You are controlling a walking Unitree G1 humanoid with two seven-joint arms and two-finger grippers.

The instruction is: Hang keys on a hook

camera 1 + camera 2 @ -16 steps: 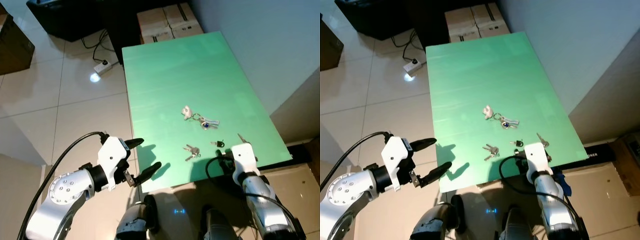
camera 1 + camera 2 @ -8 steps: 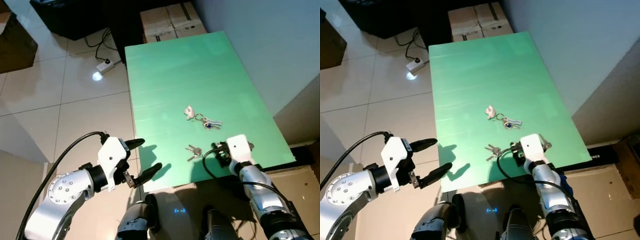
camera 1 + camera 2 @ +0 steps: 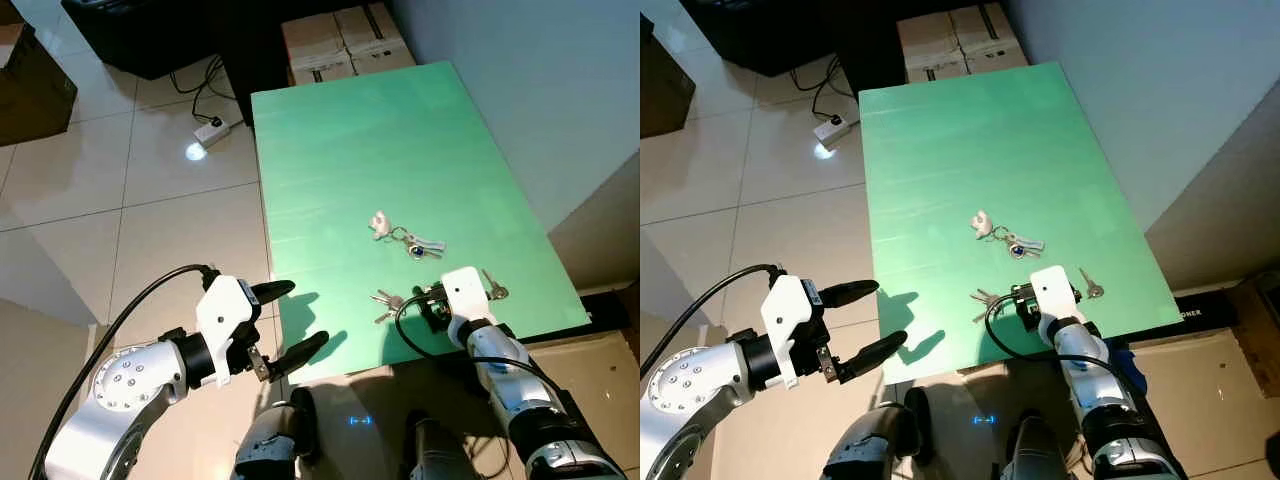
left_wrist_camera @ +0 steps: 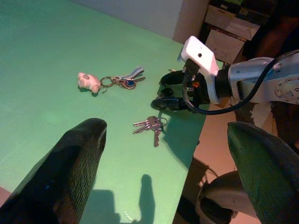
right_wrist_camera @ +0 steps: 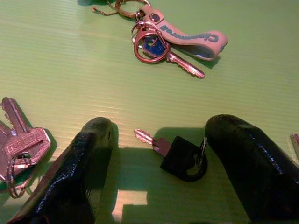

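Several keys lie on the green table (image 3: 350,150). A bunch with a white charm (image 3: 378,225) and a strap keyring (image 5: 187,35) lies mid-table. A silver bunch (image 3: 385,300) is nearer the front edge, and a single key (image 3: 492,287) lies to the right. My right gripper (image 5: 160,128) is open and low over the table. Its fingers (image 5: 88,158) stand either side of a small black-headed key (image 5: 180,158) without closing on it. My left gripper (image 3: 307,313) is open, off the table's front left corner, holding nothing.
Cardboard boxes (image 3: 340,40) stand beyond the table's far end. A power strip (image 3: 207,133) and cables lie on the tiled floor to the left, beside dark furniture (image 3: 150,30). A pale wall (image 3: 540,90) runs along the table's right side.
My right gripper has moved forward and left over the table's front edge, and now straddles the black-headed key. The left arm has barely moved.
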